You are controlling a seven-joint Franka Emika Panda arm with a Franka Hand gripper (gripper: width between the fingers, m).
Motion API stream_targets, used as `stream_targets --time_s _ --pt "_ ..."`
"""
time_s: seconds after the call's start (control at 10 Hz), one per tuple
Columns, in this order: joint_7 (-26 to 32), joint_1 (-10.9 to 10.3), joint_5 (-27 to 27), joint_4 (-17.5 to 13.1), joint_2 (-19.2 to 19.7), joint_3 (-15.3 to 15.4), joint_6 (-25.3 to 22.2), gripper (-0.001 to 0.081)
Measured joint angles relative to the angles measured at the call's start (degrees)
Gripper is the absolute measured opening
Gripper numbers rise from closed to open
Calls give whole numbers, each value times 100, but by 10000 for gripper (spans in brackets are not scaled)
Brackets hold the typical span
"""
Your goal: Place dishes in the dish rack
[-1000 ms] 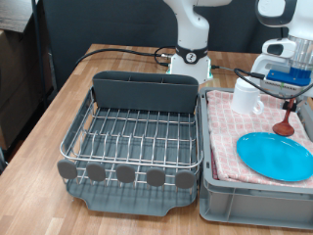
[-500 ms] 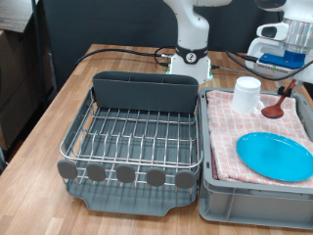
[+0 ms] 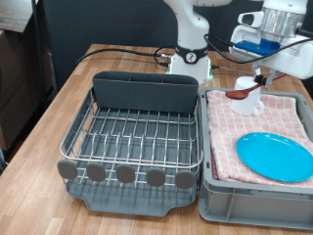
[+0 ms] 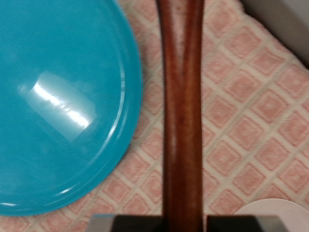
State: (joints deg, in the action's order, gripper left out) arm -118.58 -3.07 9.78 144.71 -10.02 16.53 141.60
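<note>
My gripper [image 3: 262,72] is shut on the reddish-brown wooden spoon [image 3: 239,95] and holds it in the air above the pink checked cloth, its bowl pointing towards the exterior view's left. In the wrist view the spoon's handle [image 4: 182,116] runs straight out from between the fingers. The white cup [image 3: 248,86] stands on the cloth just behind the spoon's bowl; its rim shows in the wrist view [image 4: 276,217]. The light-blue plate [image 3: 275,155] lies flat on the cloth and also shows in the wrist view [image 4: 58,106]. The silver wire dish rack [image 3: 137,137] with its dark grey caddy [image 3: 145,91] holds nothing.
The grey bin [image 3: 245,201] with the pink checked cloth [image 3: 284,116] stands right beside the rack, at the exterior view's right. The robot base [image 3: 191,59] and black cables [image 3: 117,51] are behind the rack on the wooden table [image 3: 44,127].
The gripper has lifted the spoon off the cloth and carried it up and to the exterior view's left, over the cup. The spoon has swung round to point more to the exterior view's left.
</note>
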Motion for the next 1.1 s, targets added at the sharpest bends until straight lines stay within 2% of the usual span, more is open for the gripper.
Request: stream_targets --time_s 0.4,0.7,0.9,1.1 --pt "-453 18 -225 647 -780 -349 -119 92" --pt "-549 18 -454 1163 -1427 -656 -53 92" --pt "-593 26 -432 1152 -1400 -644 -171 92" --pt "-903 131 -425 1193 -1493 -654 -428 92"
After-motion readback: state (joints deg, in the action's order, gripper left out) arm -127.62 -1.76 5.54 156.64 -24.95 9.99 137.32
